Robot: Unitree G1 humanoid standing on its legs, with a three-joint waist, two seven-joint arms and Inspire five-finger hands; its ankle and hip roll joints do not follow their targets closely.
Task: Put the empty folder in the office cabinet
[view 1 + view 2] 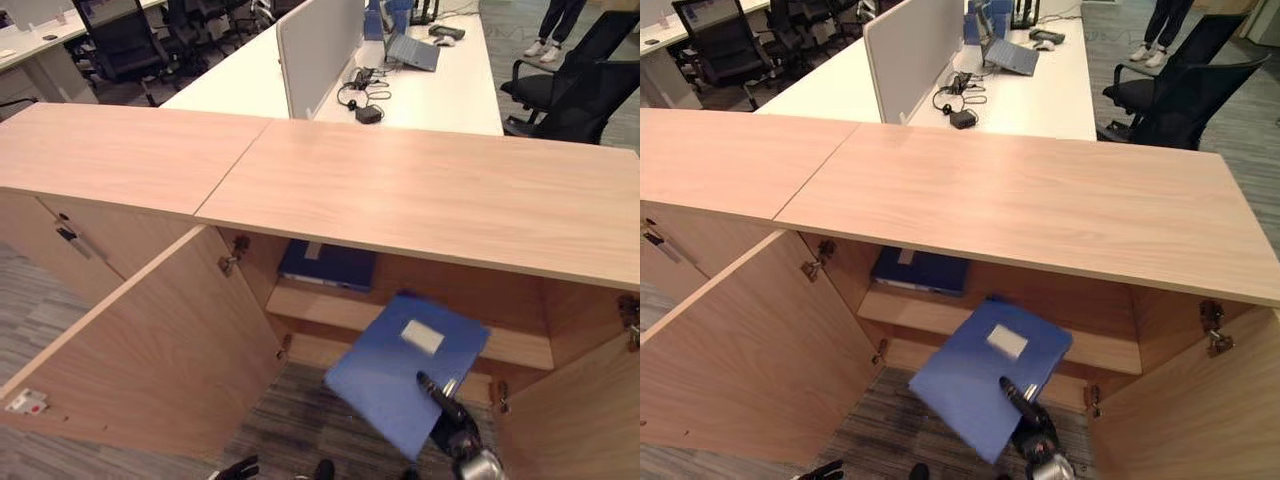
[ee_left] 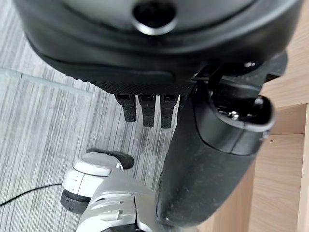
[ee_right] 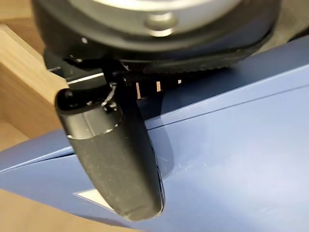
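A blue folder [image 1: 400, 375] with a white label hangs tilted in front of the open wooden cabinet [image 1: 400, 190]. Its far corner reaches the edge of the inner shelf [image 1: 320, 312]. My right hand [image 1: 452, 425] is shut on the folder's near edge. In the right wrist view its thumb [image 3: 116, 159] lies on the folder's cover [image 3: 231, 159], with the fingers underneath. A second, darker blue folder [image 1: 328, 265] lies flat on the shelf, under the cabinet top. My left hand [image 1: 238, 467] hangs low near the floor, open and holding nothing, as its wrist view [image 2: 207, 159] shows.
The cabinet's left door [image 1: 150, 350] swings wide towards me and the right door [image 1: 585, 420] stands open too. A shut cabinet [image 1: 60, 235] adjoins on the left. Behind are a white desk [image 1: 440, 95] with a laptop and cables, black chairs [image 1: 570, 95] and a person's legs [image 1: 552, 30].
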